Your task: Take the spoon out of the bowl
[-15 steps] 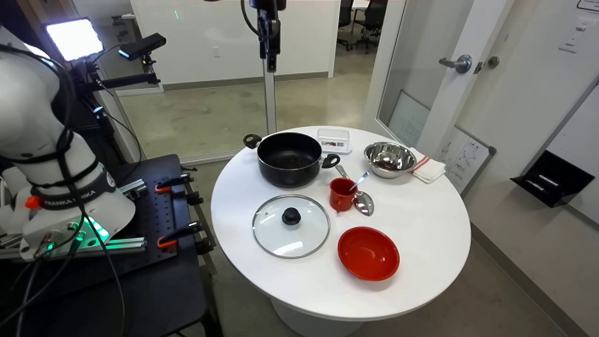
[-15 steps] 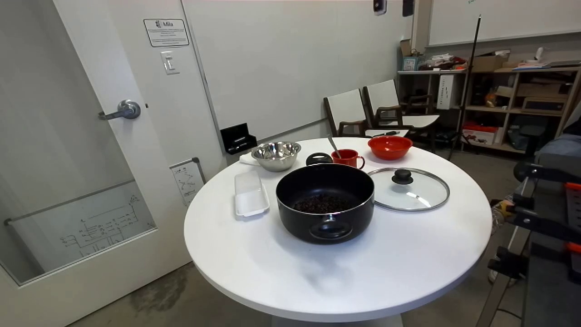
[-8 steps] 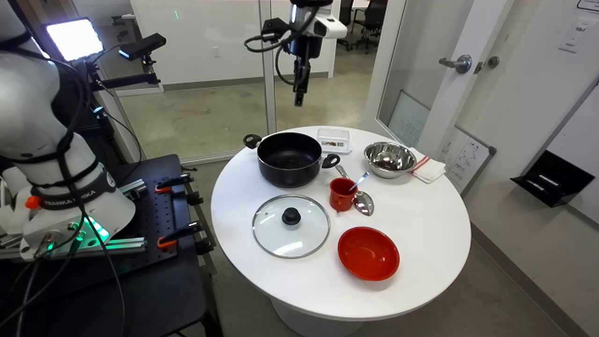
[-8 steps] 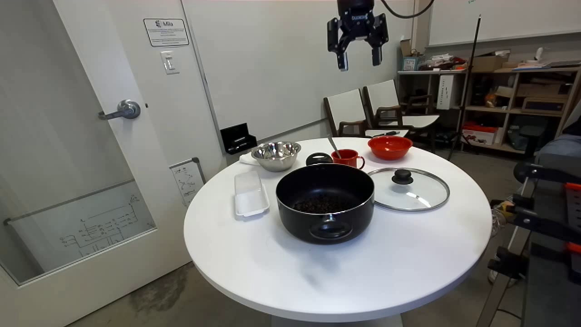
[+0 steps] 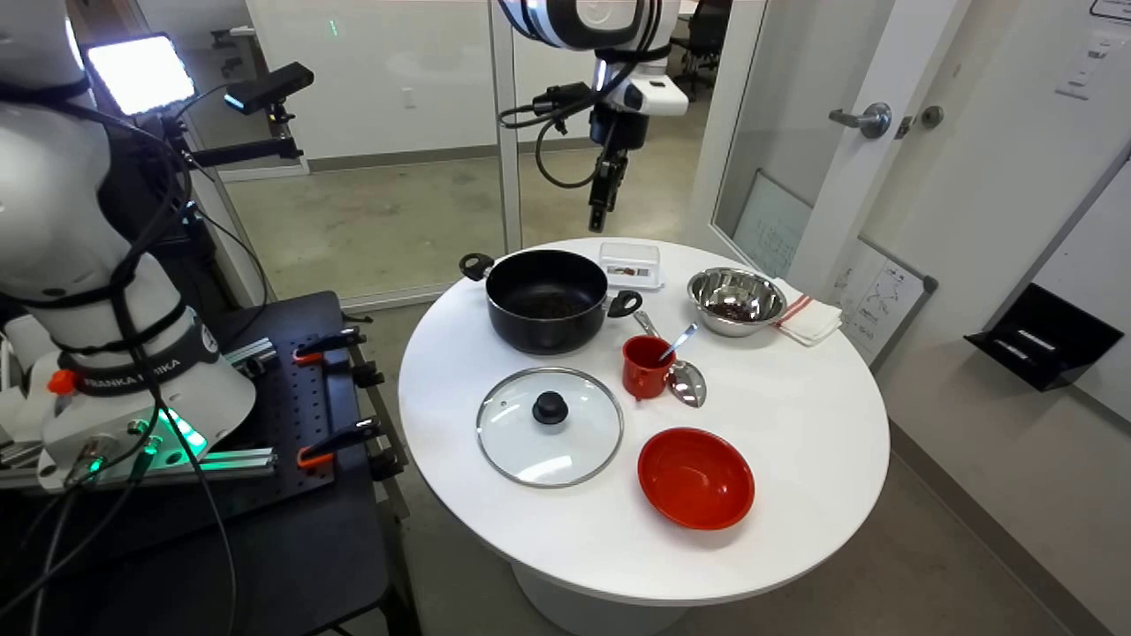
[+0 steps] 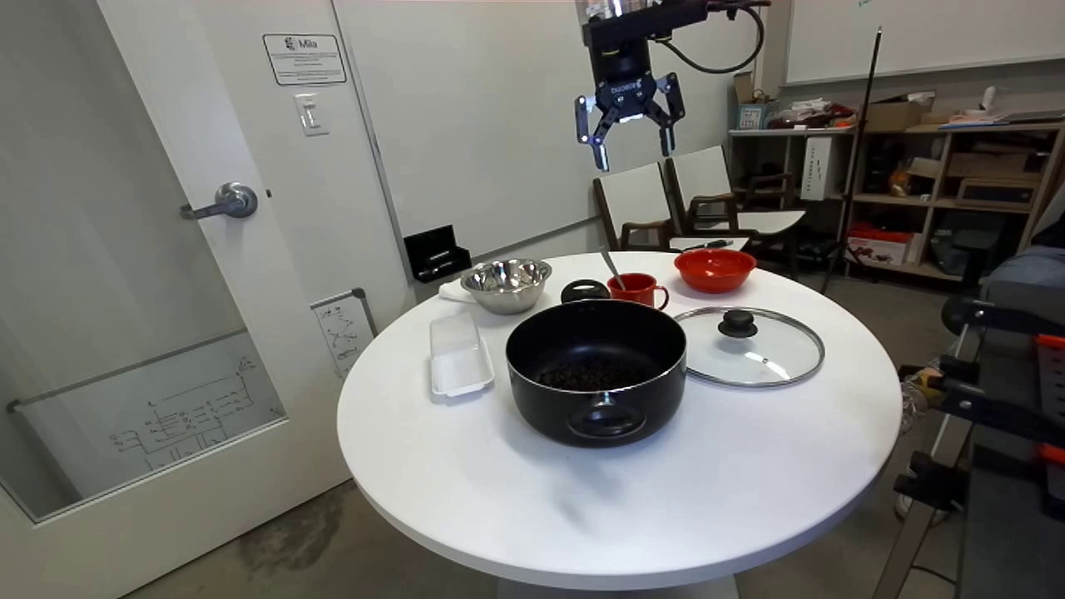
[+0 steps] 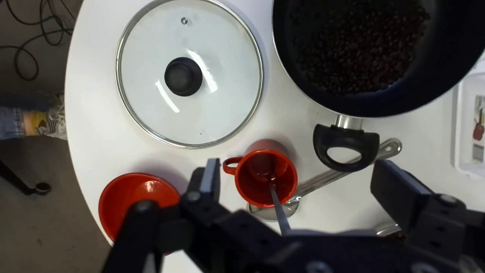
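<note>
The spoon (image 5: 679, 341), small, thin and grey, leans in the red mug (image 5: 644, 378), its handle above the rim. Spoon (image 6: 612, 269) and mug (image 6: 639, 288) also show in an exterior view. In the wrist view the spoon (image 7: 279, 212) rises from the mug (image 7: 268, 147) toward my gripper (image 7: 297, 168). The shiny steel bowl (image 5: 742, 329) stands apart, with dark bits inside; the bowl (image 6: 504, 299) holds no spoon that I can see. My gripper (image 5: 597, 219) is open and empty, well above the table, with fingers spread in an exterior view (image 6: 634, 154).
A black pot (image 5: 543, 329) with dark beans stands near the mug. A larger serving spoon (image 5: 687, 385) lies beside the mug. A glass lid (image 5: 530, 442), red bowl (image 5: 696, 508), white box (image 5: 631, 265) and folded towel (image 5: 811, 320) are also on the table.
My arm has come down into view from the top edge and moved toward the table, to the right in an exterior view. The gripper stays open. The objects on the table have not moved.
</note>
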You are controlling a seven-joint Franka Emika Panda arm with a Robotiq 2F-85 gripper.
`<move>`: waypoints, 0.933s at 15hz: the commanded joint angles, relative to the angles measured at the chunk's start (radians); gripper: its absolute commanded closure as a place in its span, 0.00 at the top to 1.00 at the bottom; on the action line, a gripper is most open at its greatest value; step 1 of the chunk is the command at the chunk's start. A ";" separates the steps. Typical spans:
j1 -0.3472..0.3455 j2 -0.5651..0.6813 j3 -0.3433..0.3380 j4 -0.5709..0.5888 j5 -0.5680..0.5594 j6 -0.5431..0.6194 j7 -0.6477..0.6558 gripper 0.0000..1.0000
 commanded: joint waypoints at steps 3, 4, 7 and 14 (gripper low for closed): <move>0.009 0.113 -0.057 0.104 0.042 -0.003 0.244 1.00; -0.002 0.124 -0.050 0.113 0.084 -0.011 0.257 1.00; -0.004 0.105 -0.048 0.076 0.103 0.000 0.210 1.00; -0.010 0.123 -0.038 0.097 0.161 -0.002 0.227 1.00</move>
